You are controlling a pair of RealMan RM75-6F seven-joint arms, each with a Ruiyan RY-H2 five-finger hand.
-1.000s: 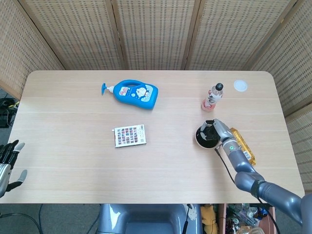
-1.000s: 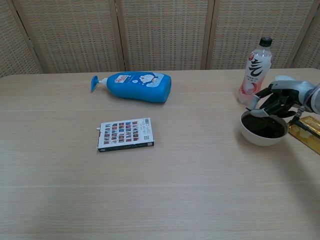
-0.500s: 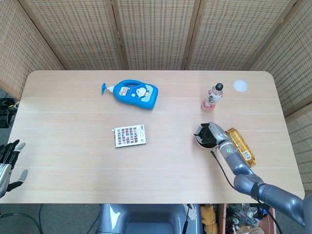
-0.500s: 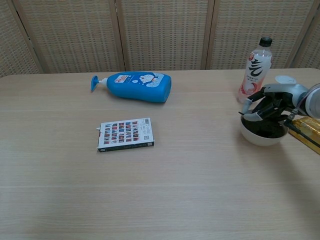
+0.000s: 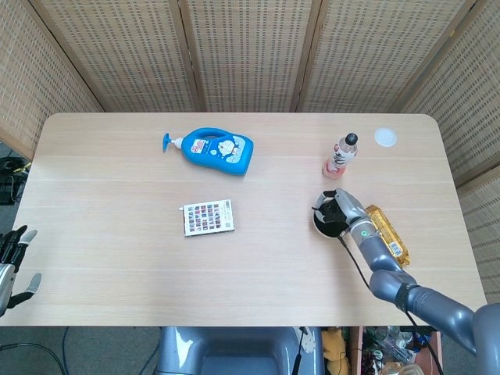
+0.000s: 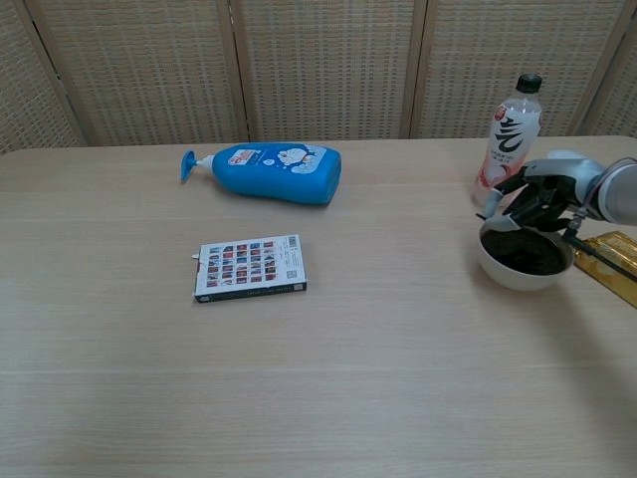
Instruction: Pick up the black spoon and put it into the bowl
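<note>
Bowl: one, white, set near the table's right edge.
Spoon: cannot be made out; the bowl's inside is seen dark.
Right hand: held over the bowl's rim, fingers curled; whether anything is pinched cannot be told.
Left hand: kept off the left edge, fingers spread.
Bottles: two, one blue bottle lying, one drink bottle upright.
Card: one, mid-table.

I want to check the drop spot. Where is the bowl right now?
The bowl sits at the table's right side in both views, just in front of the pink drink bottle and left of the yellow packet, with the right hand over it.

A staged test room: woven rattan screens stand behind a plain wooden table.
</note>
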